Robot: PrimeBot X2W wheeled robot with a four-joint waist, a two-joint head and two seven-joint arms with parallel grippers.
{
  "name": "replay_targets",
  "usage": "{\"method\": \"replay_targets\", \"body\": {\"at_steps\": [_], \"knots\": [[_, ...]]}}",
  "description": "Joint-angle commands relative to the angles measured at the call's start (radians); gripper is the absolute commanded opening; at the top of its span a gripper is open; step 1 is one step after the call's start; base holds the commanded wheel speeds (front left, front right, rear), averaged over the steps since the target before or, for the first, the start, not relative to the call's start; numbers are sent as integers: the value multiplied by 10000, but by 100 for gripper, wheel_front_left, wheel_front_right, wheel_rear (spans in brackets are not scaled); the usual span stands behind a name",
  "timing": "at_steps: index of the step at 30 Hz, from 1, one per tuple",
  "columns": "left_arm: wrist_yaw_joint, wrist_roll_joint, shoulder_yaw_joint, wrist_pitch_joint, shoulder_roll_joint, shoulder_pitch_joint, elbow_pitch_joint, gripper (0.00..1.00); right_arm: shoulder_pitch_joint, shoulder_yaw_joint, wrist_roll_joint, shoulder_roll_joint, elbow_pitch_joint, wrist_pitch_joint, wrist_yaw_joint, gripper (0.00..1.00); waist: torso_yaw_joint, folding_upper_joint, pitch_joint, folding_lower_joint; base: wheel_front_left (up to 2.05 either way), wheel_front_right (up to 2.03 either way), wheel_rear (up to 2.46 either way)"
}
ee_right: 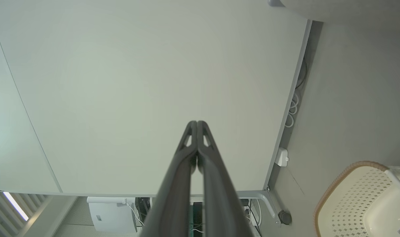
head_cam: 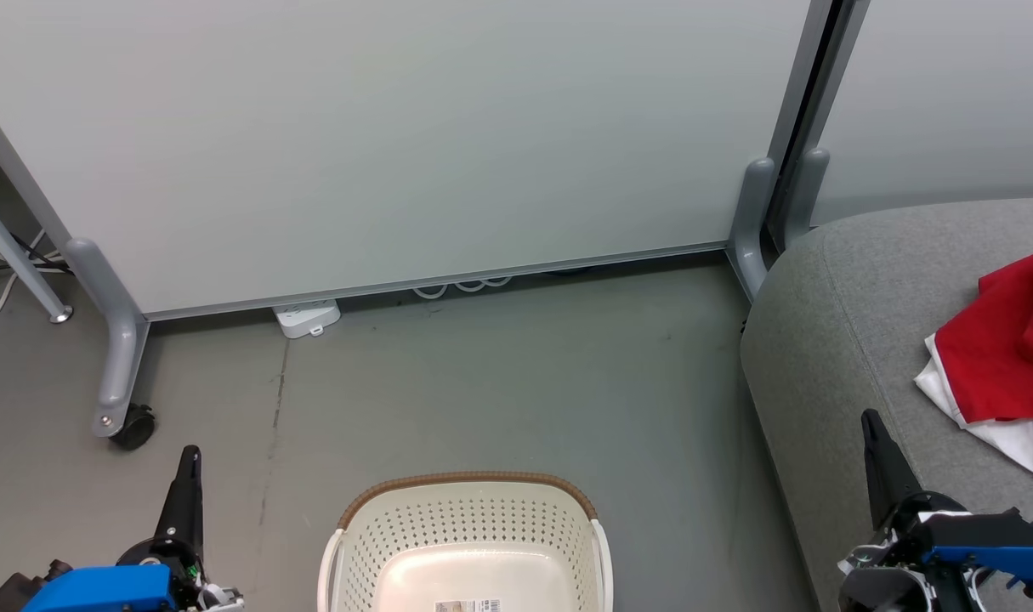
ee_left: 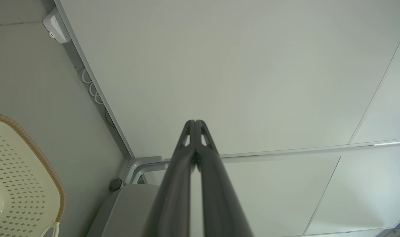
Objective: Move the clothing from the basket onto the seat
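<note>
The bright red, white-trimmed clothing [head_cam: 1005,357] lay on the light grey fabric seat [head_cam: 831,340], the cream perforated plastic basket [head_cam: 469,478] looked empty, and your left pincer [head_cam: 191,452] and right pincer [head_cam: 867,418] were closed, holding nothing.

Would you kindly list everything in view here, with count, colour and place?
clothing: one heap, piece count unclear, red with white trim, on the sofa
basket: one, cream-white with a brown rim, on the floor between the grippers; the bottom that shows is bare but for a label
sofa: one, light grey, at the right
partition panels: two, pale grey, behind, on grey feet
power strip: one, white, on the floor at the panel's lower edge
cable loops: white, under the panel's edge, count unclear
floor: grey
left gripper: one, dark fingers, shut, lower left
right gripper: one, dark fingers, shut, lower right, in front of the sofa's edge
</note>
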Motion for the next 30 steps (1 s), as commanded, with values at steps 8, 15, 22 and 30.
{"method": "replay_targets", "body": {"at_steps": [8, 15, 22, 30], "knots": [[-58, -586, 162, 199, 11, -166, -103, 0, -204, -69, 693, 29, 18, 102, -3, 0, -16, 0, -10, 0, 0, 0, 0], [-60, -785, 186, 257, 9, -192, -117, 0, -209, -81, 922, 30, 29, 133, -3, 0, -24, 0, -15, 0, 0, 0, 0], [-60, -783, 188, 258, 8, -191, -117, 0, -208, -80, 921, 30, 28, 132, -3, 0, -24, 0, -15, 0, 0, 0, 0], [-60, -780, 189, 261, 8, -190, -118, 0, -208, -79, 922, 30, 28, 132, -3, 0, -24, 0, -15, 0, 0, 0, 0]]}}
